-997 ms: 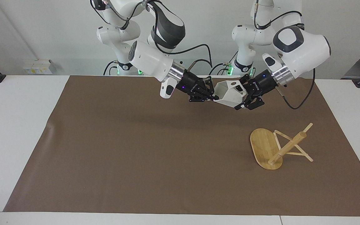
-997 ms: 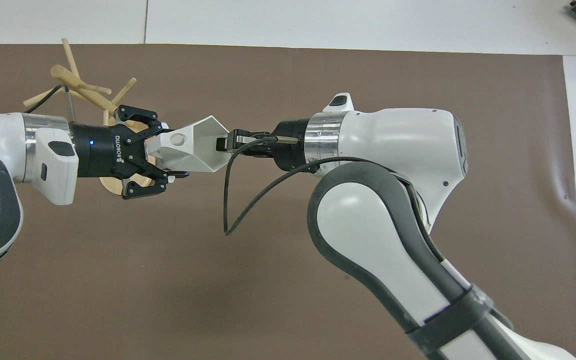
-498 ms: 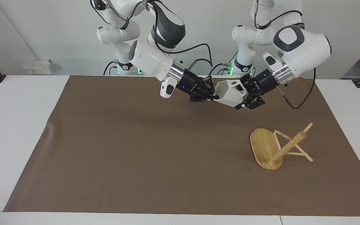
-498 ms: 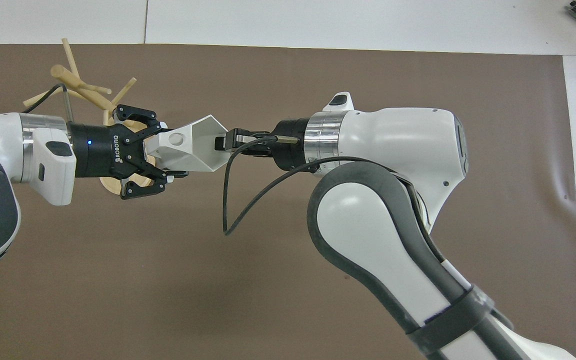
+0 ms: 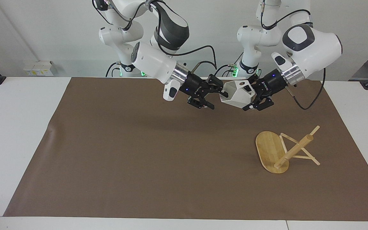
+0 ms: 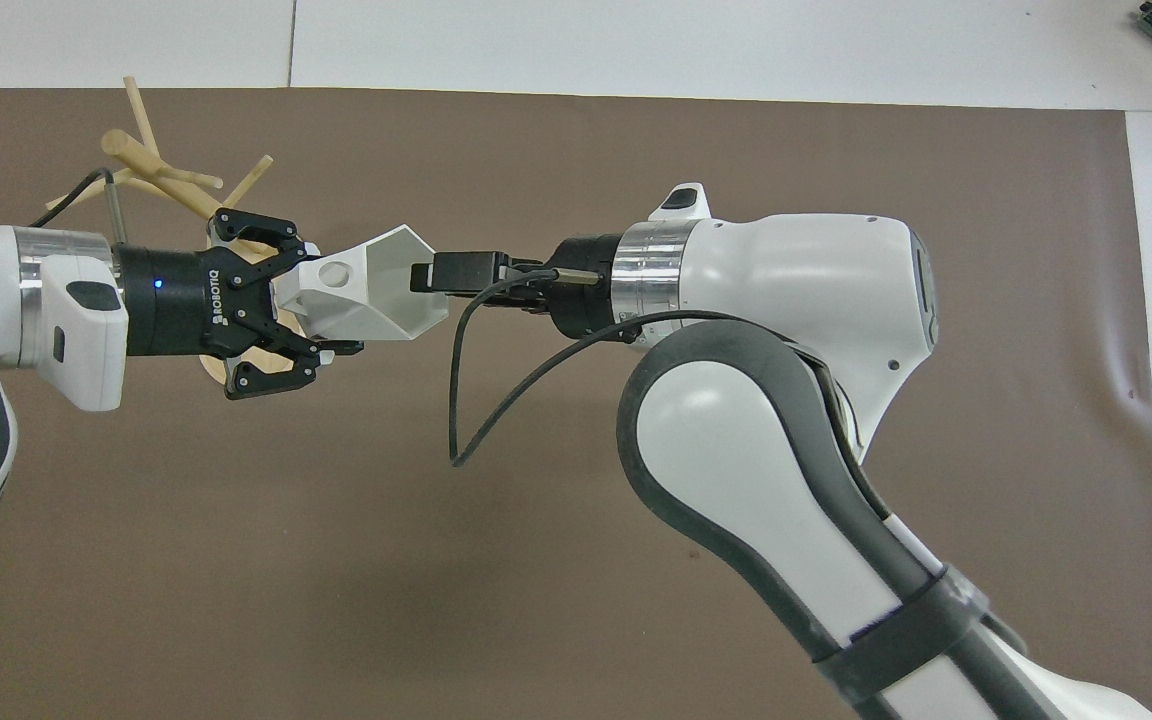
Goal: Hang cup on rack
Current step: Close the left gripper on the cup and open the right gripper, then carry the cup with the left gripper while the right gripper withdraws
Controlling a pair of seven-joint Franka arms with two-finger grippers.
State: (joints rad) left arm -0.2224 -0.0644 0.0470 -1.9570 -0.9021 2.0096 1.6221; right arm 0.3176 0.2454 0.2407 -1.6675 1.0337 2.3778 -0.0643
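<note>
Right now your left end effector [image 5: 255, 99] is gripping the cup [image 5: 237, 93] by its bottom end, holding it tipped in the air over the brown mat [image 5: 139, 153]. Your right end effector [image 5: 216, 96] is sitting at the cup's rim with its fingers spread apart. Farther out, the rack [image 5: 283, 149] is standing upright on the worktop [image 5: 11, 127], below and apart from the left end effector.

- You have one cup [image 5: 236, 93], white and faceted.
- You have one rack [image 5: 275, 152], made of bamboo.
- You have two arms, so two grippers: one left gripper [image 5: 256, 98] and one right gripper [image 5: 214, 95].
- You have one brown mat [image 5: 139, 153] covering the one table [image 5: 14, 127].
</note>
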